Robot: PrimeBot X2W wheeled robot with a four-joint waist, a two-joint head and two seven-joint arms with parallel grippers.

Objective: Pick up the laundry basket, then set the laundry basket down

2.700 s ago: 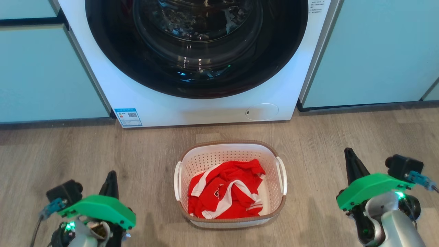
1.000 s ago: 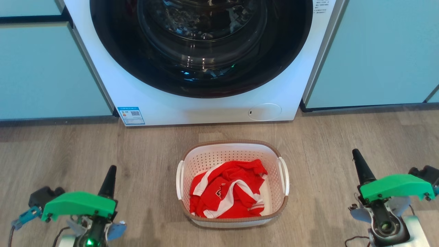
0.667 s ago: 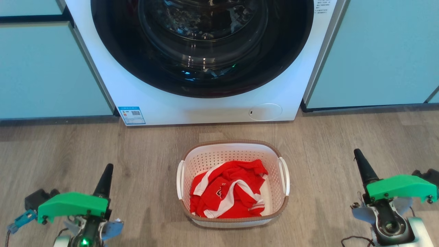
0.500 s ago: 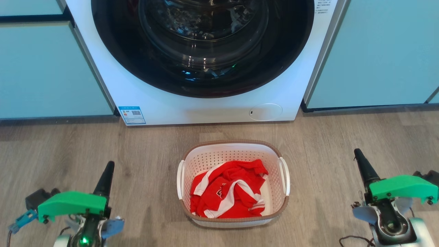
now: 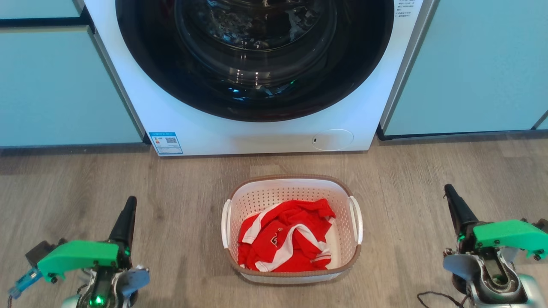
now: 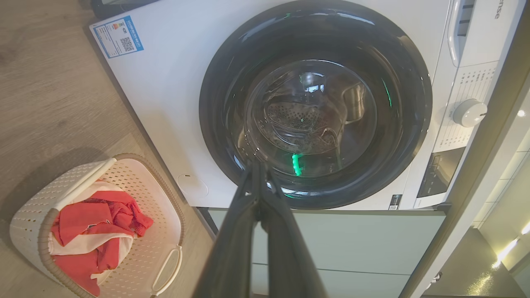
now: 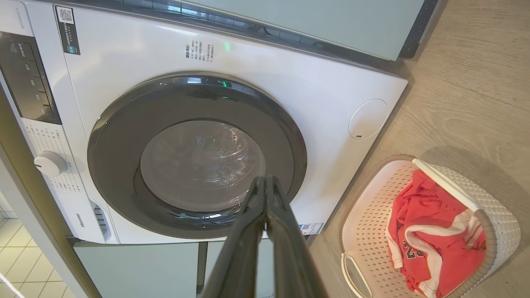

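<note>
the laundry basket [image 5: 291, 177] is sitting on the wooden floor [image 5: 85, 184] just in front of the washing machine [image 5: 201, 128], with a crumpled red and white shirt [image 5: 282, 244] lying inside it. the left gripper [image 5: 129, 202] is hovering on the basket's left, well apart from it, its jaws pressed together and holding nothing. the right gripper [image 5: 448, 189] is hovering well apart on the basket's right, its jaws likewise pressed tight and empty. both are pointing toward the machine's dark round door [image 5: 257, 55].
</note>
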